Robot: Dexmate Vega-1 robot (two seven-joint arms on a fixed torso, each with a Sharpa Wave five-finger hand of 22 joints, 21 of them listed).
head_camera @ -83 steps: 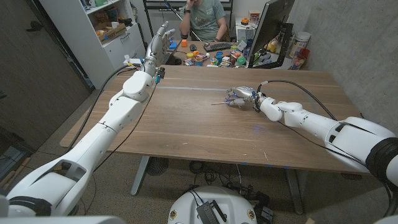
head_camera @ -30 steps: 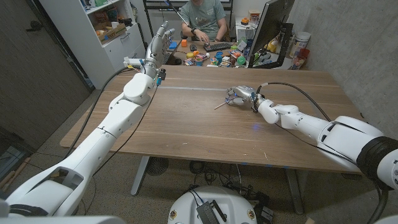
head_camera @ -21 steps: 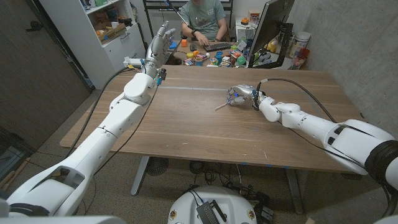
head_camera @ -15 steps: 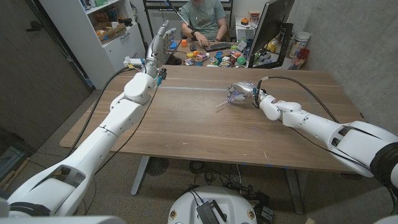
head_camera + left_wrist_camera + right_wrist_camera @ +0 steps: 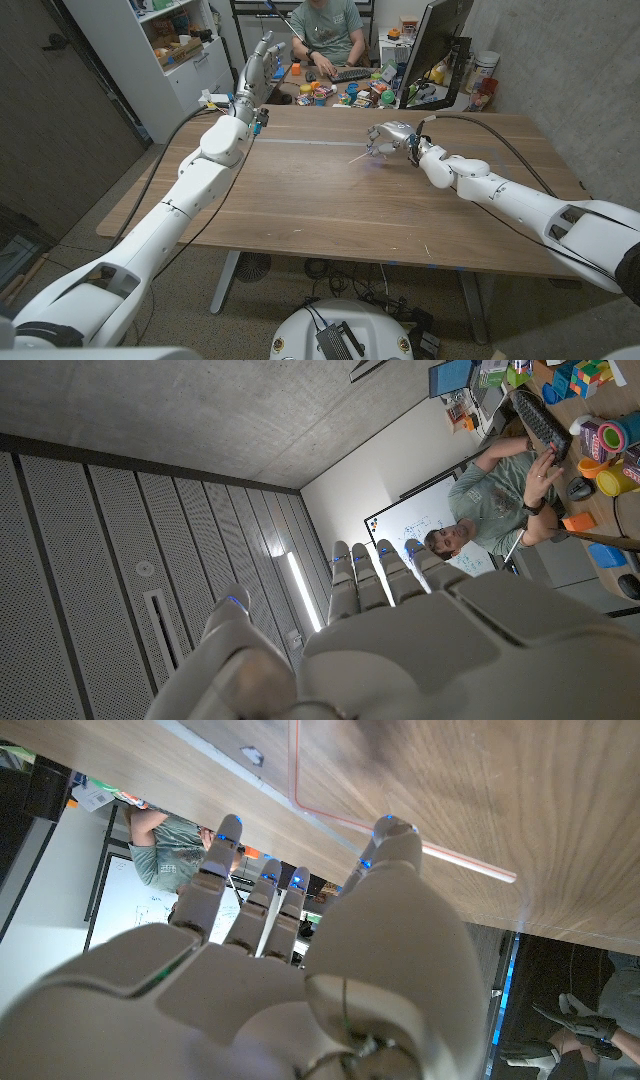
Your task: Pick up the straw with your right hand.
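Wooden tabletop [image 5: 330, 200]. Right hand [image 5: 388, 138]: raised over far centre, fingers curled, pinching straw [image 5: 359, 156], which angles down leftward. Left hand [image 5: 257, 62]: lifted at far-left edge, fingers straight, apart, holding nothing.

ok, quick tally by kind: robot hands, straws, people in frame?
Hands: 2, the left hand raised and empty, the right hand holding the straw
Straws: 1, the straw
People: 2, a person behind the table, another on the near side
Total: 5
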